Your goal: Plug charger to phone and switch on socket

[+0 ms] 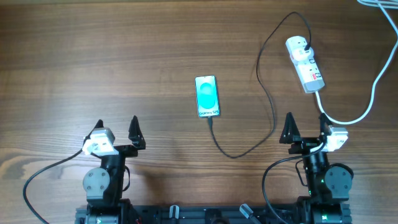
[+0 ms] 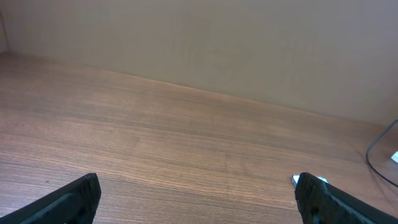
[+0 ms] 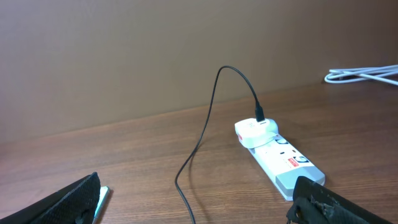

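Even, soft light (wrist views hazy)

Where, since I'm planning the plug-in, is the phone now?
In the overhead view the phone lies near the middle of the table, slightly right of centre, with the socket off to its right and the charger tip at its near end.

Left side: bare bench [image 1: 74, 56] ahead of the left pincer [image 1: 117, 129], an open passage.
Around the phone [image 1: 207, 96]: free on both long sides and at the far end; the charger [image 1: 272, 115] cable meets its near end.
Middle lane: the black cable loops across the wood between phone and socket [image 1: 304, 64], ahead of the right pincer [image 1: 306, 126].
Socket far end: the cable arches up from the plug head.
Right edge: the white cord [image 1: 372, 102] curves past, just beside the right pincer.
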{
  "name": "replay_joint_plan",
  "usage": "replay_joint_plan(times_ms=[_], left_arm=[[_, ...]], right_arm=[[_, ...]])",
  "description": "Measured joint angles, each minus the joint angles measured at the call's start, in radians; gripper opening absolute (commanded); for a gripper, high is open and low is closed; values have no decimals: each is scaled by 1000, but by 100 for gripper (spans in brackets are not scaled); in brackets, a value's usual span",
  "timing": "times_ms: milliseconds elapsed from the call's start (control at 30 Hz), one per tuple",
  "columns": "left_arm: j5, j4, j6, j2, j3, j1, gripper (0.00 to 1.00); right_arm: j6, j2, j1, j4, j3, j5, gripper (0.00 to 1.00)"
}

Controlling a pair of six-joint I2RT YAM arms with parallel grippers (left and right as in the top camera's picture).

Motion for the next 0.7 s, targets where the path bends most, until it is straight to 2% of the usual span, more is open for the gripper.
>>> replay_joint_plan(times_ms=[700], left_arm=[[17,1,38,0,0,5,100]], right_arm=[[0,0,0,0,0,0,100]])
